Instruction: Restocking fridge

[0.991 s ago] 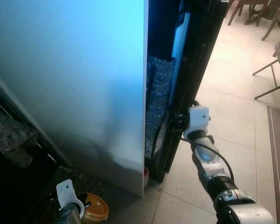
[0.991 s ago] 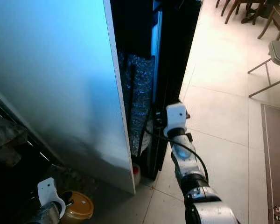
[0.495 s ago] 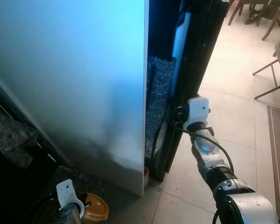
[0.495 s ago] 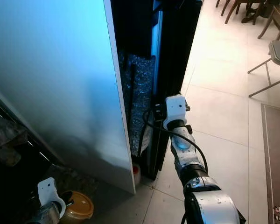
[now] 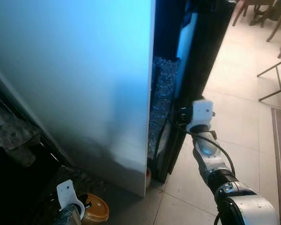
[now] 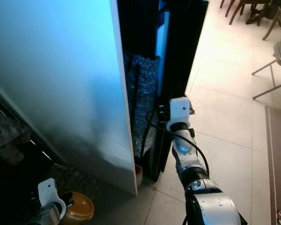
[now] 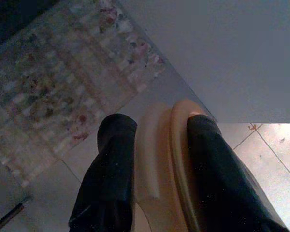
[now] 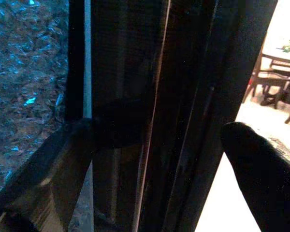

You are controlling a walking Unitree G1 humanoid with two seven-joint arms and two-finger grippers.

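2 grippers: right gripper spread astride fridge door edge — left gripper pinching orange lid.

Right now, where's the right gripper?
In the eye views the right gripper is out front on the robot's right, at the edge of the dark fridge door; the right wrist view shows its open fingers straddling that edge.

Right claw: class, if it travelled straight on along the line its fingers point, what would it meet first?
The right claw is open, its fingers straddling the dark fridge door edge. Going straight on, it would most likely meet that edge first, though depth is hard to judge.
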